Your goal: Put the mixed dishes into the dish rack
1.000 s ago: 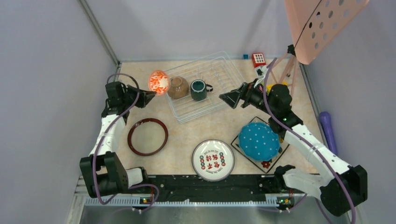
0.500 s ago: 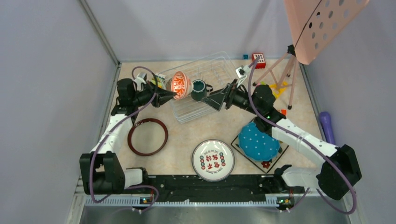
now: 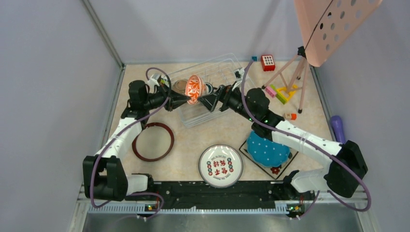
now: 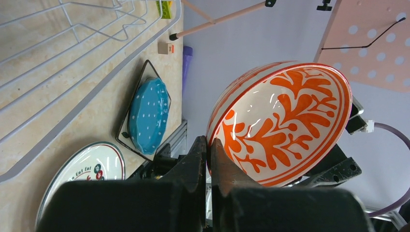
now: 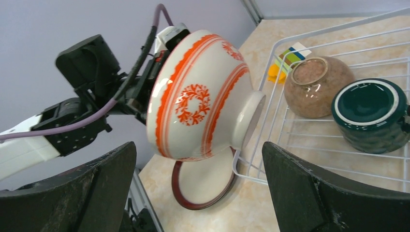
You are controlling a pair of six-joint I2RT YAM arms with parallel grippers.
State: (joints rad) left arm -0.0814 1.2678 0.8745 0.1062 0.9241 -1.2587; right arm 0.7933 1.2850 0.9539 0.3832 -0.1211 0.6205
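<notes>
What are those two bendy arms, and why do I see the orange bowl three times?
They are two robot arms bolted to a table, each with a pincer. One picture looks down from above; the other two come from cameras on the wrists, hence three views. The left gripper pinches the rim of the small orange-and-white patterned bowl, tipped on its side by the dish rack. The right gripper faces it, wide open. In the rack sit a brown bowl and a dark green mug. On the table lie a dark red-rimmed plate, a white plate with red characters, and a blue white-dotted plate on a black square plate.
</notes>
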